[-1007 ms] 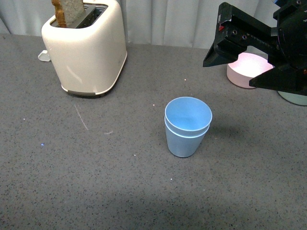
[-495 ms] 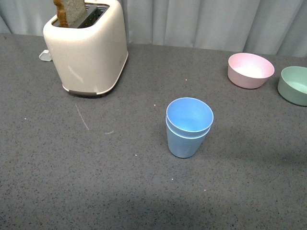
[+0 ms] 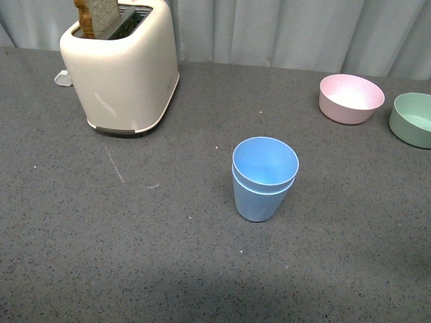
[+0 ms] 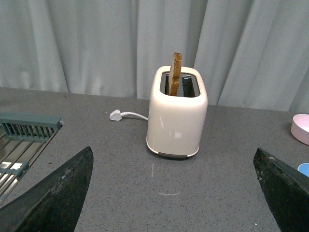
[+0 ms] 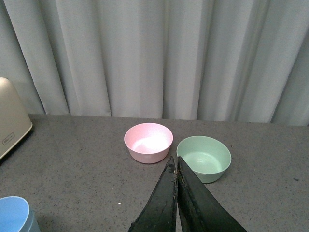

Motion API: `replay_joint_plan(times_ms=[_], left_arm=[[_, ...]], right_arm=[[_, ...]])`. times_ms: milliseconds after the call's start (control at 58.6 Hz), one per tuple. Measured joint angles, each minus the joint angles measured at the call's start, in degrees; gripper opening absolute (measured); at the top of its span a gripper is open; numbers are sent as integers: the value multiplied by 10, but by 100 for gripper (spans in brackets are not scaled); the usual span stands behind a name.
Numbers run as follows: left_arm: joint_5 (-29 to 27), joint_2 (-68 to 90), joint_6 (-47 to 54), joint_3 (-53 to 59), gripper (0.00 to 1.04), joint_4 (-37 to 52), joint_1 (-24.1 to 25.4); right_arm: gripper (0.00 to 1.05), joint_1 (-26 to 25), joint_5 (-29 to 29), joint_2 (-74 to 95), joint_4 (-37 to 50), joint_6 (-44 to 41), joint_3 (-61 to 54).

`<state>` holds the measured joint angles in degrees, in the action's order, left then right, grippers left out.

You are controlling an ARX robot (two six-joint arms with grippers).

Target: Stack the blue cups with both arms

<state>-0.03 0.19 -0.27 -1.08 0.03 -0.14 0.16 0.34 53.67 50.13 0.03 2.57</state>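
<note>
The two blue cups (image 3: 264,177) stand nested, one inside the other, upright on the grey table near its middle. No arm shows in the front view. An edge of the cups (image 5: 16,214) shows in the right wrist view, and a sliver of their rim (image 4: 304,169) in the left wrist view. My left gripper (image 4: 174,166) is open, its black fingers (image 4: 53,198) wide apart over bare table, well short of the toaster. Held above the table, my right gripper (image 5: 175,164) is shut with nothing between its fingers, in front of the two bowls.
A cream toaster (image 3: 121,67) with a slice of toast stands at the back left, its plug (image 4: 116,115) on the table behind it. A pink bowl (image 3: 351,98) and a pale green bowl (image 3: 412,119) sit at the back right. A grey-green rack (image 4: 24,140) shows in the left wrist view.
Two seconds ago my right arm hung over the back right of the table in the front view. It has since left that view. The nested cups have not moved.
</note>
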Motion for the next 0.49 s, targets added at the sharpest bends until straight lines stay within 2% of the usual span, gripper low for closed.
replay_joint_plan(times_ms=[495], left_arm=[[0,0,0,0,98,0,0]], right_arm=[[1,0,-2,-238,-207,0,-24]])
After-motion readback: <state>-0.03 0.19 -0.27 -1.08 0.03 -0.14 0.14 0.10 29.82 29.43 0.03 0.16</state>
